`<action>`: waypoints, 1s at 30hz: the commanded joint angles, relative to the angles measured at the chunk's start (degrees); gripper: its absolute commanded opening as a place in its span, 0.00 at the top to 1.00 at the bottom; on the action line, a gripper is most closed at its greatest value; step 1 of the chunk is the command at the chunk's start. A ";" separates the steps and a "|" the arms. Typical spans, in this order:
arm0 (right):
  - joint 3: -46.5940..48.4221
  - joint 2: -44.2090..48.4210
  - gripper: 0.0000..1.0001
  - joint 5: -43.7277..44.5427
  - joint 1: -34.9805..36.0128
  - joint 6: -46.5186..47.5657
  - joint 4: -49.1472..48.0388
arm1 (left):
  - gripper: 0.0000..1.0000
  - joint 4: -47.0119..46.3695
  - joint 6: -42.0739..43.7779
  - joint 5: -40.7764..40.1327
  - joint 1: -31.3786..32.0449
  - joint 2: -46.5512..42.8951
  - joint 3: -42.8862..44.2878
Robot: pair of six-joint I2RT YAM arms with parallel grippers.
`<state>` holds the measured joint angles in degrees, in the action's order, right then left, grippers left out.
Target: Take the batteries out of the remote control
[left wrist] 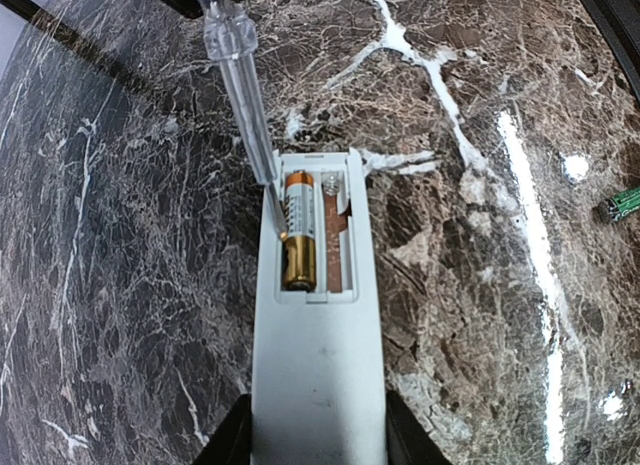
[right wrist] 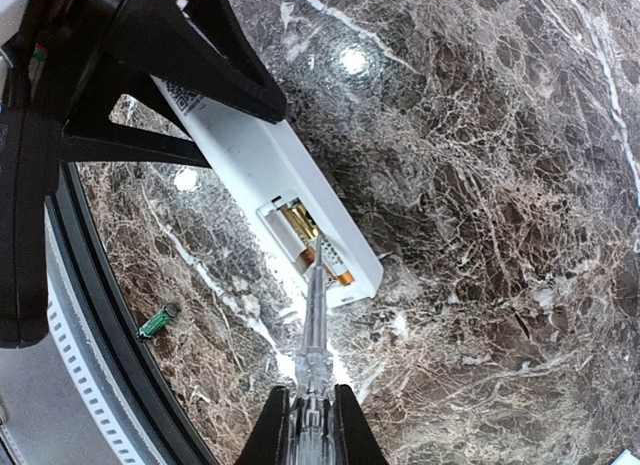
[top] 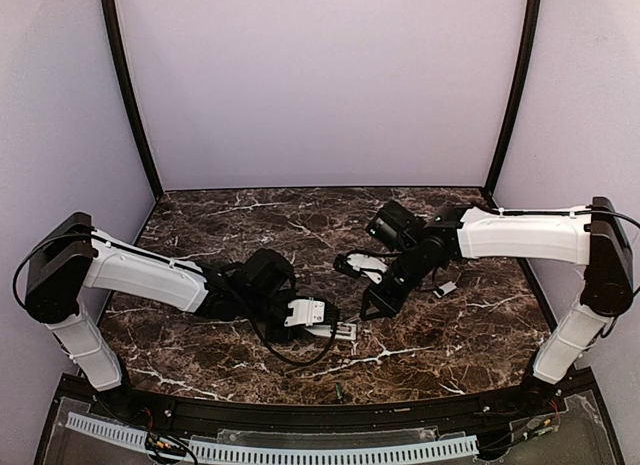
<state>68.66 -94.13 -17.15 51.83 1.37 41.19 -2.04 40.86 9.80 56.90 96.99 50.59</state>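
Left gripper (left wrist: 318,440): black fingers (left wrist: 228,443) clamp flat white plastic remote control (left wrist: 318,385).
Right gripper (right wrist: 310,425): closed around clear, slim tool (right wrist: 312,320).
Battery (left wrist: 298,235): gold-black cylinder, tool tip touching.
Green cell (left wrist: 622,202): partly cut off.

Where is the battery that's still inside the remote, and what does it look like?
On the dark marble table, find the white remote control held by the left gripper, its back open. In that opening lies one gold-and-black battery. The slot beside it is empty, showing a metal spring, and the clear tool pokes at the battery's side.
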 commanded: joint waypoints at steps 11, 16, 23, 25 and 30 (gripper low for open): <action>4.02 -5.26 1.00 7.55 5.35 1.62 3.44 | 1.00 1.71 -0.34 1.90 0.53 0.37 1.51; 6.10 -7.79 1.00 7.94 5.95 2.94 4.16 | 1.00 1.74 -0.46 2.16 0.52 0.48 1.53; 8.67 -9.24 1.00 5.76 6.07 5.65 3.80 | 1.00 1.72 -0.54 2.86 0.49 0.56 1.53; 9.02 -9.67 1.00 4.10 6.05 7.11 2.83 | 1.00 1.74 -0.63 3.01 0.49 0.52 1.60; 10.32 -11.67 1.00 -0.13 5.85 9.71 1.49 | 1.00 1.70 -0.77 3.11 0.59 0.55 1.62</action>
<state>78.85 -100.90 -10.81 56.62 7.92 48.42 0.73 38.33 9.91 56.40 97.08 50.65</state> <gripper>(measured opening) 0.100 0.369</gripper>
